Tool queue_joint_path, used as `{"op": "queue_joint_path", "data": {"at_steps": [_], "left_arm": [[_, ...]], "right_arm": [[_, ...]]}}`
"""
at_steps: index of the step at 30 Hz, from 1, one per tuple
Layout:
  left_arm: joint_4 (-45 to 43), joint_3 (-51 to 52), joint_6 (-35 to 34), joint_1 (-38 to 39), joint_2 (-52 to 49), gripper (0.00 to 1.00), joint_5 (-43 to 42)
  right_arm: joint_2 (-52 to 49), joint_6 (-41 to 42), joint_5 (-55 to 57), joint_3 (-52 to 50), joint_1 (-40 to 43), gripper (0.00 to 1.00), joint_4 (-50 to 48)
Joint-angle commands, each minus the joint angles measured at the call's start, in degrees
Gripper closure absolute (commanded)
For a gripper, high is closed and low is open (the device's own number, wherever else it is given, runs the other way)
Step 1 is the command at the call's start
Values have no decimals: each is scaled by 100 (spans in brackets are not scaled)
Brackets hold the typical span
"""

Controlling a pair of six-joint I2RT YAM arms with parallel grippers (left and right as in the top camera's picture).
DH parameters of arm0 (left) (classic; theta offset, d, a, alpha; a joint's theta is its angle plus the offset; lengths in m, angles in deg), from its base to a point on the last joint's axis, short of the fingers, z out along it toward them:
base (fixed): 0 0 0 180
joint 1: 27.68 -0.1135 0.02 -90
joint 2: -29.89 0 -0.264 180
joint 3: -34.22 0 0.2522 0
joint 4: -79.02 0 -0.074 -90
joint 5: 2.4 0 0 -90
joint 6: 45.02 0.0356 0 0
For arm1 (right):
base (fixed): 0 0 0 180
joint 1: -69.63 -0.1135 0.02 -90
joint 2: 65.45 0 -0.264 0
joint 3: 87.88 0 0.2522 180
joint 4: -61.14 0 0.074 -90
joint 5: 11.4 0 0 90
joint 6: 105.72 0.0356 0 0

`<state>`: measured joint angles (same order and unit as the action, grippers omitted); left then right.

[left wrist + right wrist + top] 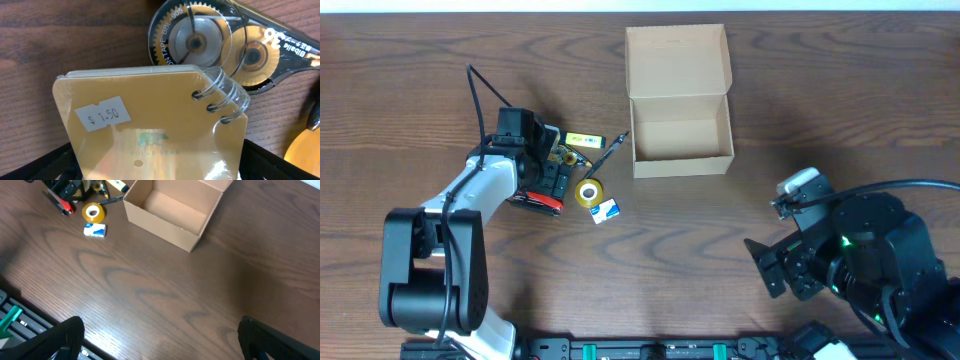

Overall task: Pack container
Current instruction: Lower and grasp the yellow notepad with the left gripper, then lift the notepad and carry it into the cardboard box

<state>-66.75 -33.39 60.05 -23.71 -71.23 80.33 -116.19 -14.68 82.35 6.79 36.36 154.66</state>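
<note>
Left hand point(546, 166) is closed on the spiral notepad point(150, 130), gripping it. Right hand point(160, 345) is open, well away. The cardboard box point(683, 163) sits open and empty on the desk point(820, 100). My worry: the correction tape dispenser point(215, 45) is just beside the notepad, so moving could snag it.

Counted in front of you: one container point(682, 166), one roll of yellow tape point(588, 192), one blue-and-white eraser point(606, 210), one dark pen point(611, 150), one ring-bound notepad point(150, 130), one correction-tape dispenser point(225, 45), one small yellow-labelled item point(582, 138) and one red-edged object point(540, 204) you cannot identify from here. You also have two robot arms, the left arm point(480, 186) and the right arm point(870, 250).
</note>
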Motion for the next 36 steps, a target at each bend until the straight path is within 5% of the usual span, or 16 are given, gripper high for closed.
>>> {"op": "queue_joint_path", "data": {"at_steps": [1, 4, 6, 13, 19, 23, 27, 36], "left_arm": [[-26, -85, 59, -2, -57, 5, 28], [-28, -85, 57, -2, -63, 0, 22], [-28, -85, 31, -2, -63, 14, 22], [-24, -85, 15, -2, -63, 19, 20], [-24, -90, 11, -2, -59, 33, 22], [-17, -173, -258, -7, -20, 55, 24], [83, -450, -472, -9, 90, 94, 22], [780, -1681, -496, -7, 616, 94, 13]], "right_arm": [[11, 83, -17, -7, 90, 1, 2], [11, 83, -17, -7, 90, 1, 2], [11, 83, -17, -7, 90, 1, 2], [11, 83, -17, -7, 90, 1, 2], [11, 83, -17, -7, 90, 1, 2], [11, 83, -15, -7, 90, 1, 2], [11, 83, -15, -7, 90, 1, 2], [11, 83, -17, -7, 90, 1, 2]]}}
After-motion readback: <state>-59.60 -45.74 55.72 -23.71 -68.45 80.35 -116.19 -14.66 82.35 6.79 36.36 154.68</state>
